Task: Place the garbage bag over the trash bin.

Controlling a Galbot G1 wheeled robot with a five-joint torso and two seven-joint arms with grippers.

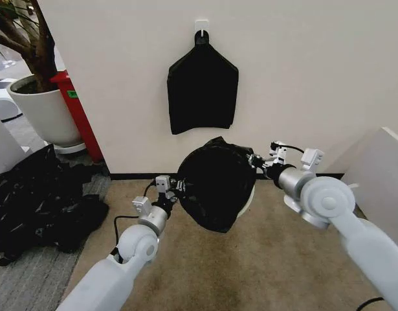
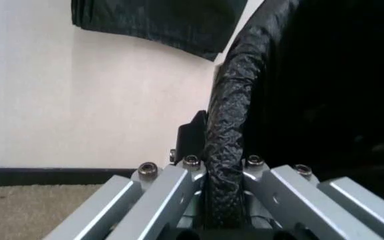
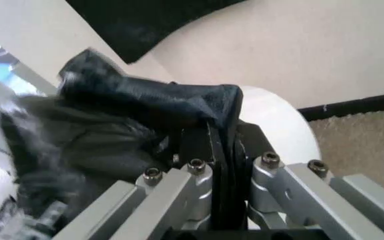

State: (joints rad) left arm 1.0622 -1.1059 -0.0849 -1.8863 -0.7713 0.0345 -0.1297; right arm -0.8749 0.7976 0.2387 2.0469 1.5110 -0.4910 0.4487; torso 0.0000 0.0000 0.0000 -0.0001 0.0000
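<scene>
Both tools, left point(image 1: 179, 188) and right point(image 1: 255, 161), pinch opposite edges of the bag point(image 1: 215, 188), stretched across the bin point(image 1: 249, 198) by the far wall. Rim largely covered, apparently; the bag seems not yet fully seated or released.

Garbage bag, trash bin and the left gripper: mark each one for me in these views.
garbage bag point(image 1: 215, 188): head view, on the middle of the stretched black plastic.
trash bin point(image 3: 282, 122): right wrist view, on its white wall beside the bag.
left gripper point(image 2: 222, 187): left wrist view, between the fingertips pinching the bag's rolled edge.
</scene>
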